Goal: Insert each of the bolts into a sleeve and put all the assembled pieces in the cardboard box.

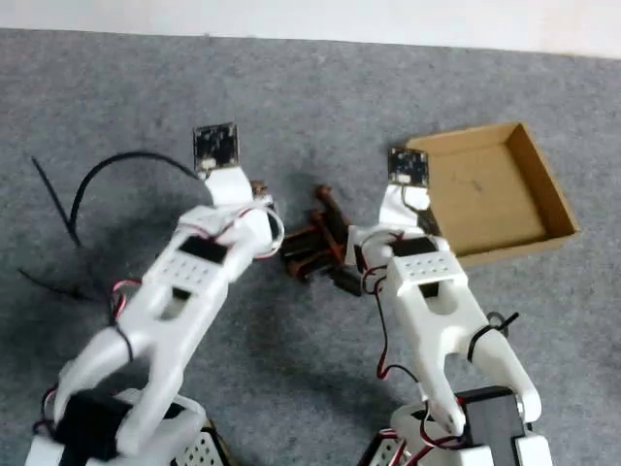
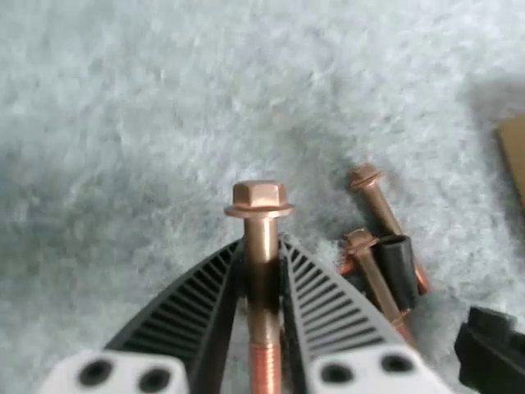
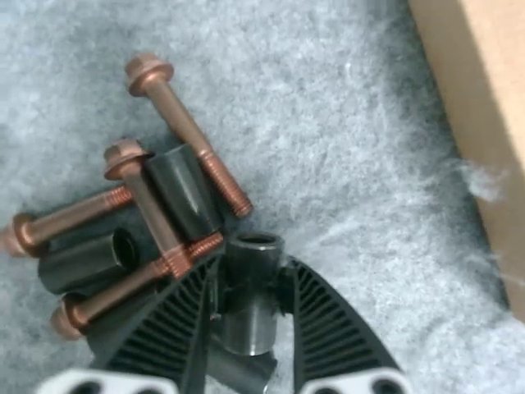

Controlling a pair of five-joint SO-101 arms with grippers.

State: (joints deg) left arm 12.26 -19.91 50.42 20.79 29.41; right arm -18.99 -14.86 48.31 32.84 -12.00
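**High view.** Two white arms stand side by side on a grey felt-like table cover [image 1: 320, 97]. Between them lies a pile [image 1: 315, 248] of copper-coloured hex-flange bolts and short black tubular sleeves. The open, shallow brown cardboard box [image 1: 490, 194] sits just beside the right arm [image 1: 427, 282], and its floor shows plain cardboard. A black cable [image 1: 87, 194] loops near the left arm [image 1: 194, 272].

**Left wrist view.** This view resolves what the high view leaves unclear. The left gripper [image 2: 262, 246] has its ribbed black fingers pressed against the shank of one held bolt [image 2: 261, 205]. The bolt's hex head projects past the fingertips, above the cover. Farther off, two loose bolts [image 2: 381, 209] lie touching a loose sleeve [image 2: 395, 263].

**Right wrist view.** The right gripper [image 3: 250, 263] is clamped on one held sleeve [image 3: 250, 287], with the sleeve's open bore facing outward beyond the fingertips. Just beside it, four bolts cross and touch at least two sleeves. One of these sleeves [image 3: 184, 193] lies between two bolt shanks. The box wall is visible near the gripper, apart from the pile.
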